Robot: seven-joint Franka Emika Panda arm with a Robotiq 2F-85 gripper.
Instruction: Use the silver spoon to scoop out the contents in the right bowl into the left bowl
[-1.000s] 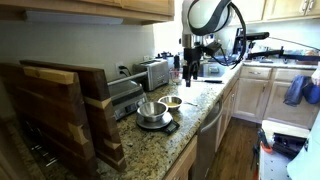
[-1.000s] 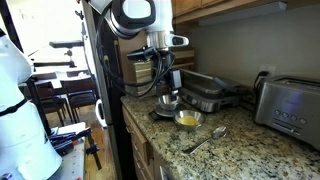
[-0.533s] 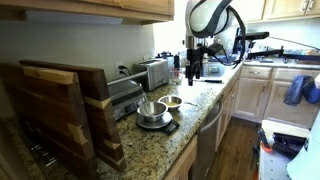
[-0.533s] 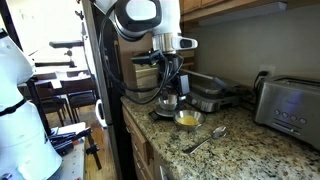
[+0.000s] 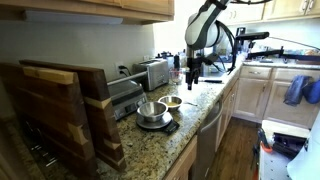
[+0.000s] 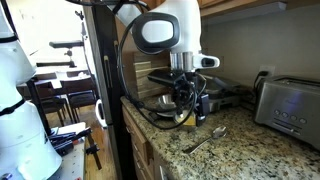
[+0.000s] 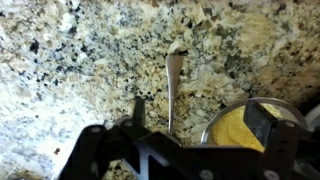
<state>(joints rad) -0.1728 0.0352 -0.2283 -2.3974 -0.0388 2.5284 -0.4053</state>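
Note:
The silver spoon [image 7: 173, 88] lies on the speckled granite counter, its handle running down between my fingers close to the left fingertip [image 7: 138, 110]. It also shows in an exterior view, the spoon [image 6: 206, 139]. The right bowl [image 7: 243, 128], small with yellow contents [image 7: 238, 130], sits partly under my right finger. My gripper [image 7: 200, 118] hangs open above the counter, over spoon and small bowl, holding nothing. The gripper [image 5: 192, 78] points down. The left bowl [image 5: 149, 109], larger shiny steel, stands beside the small bowl [image 5: 171, 102]. In one exterior view the gripper [image 6: 188, 104] hides neither bowl.
A toaster [image 6: 290, 108] and a silver-grey grill press [image 6: 218, 93] stand at the back of the counter. Wooden cutting boards [image 5: 60, 110] lean at one end. The large bowl rests on a dark scale [image 5: 157, 124]. The counter edge [image 5: 205, 118] drops to cabinets.
My arm has swung away from above the large bowl along the counter toward the spoon and tilted lower. The jaws stayed open. Spoon and bowls have not moved.

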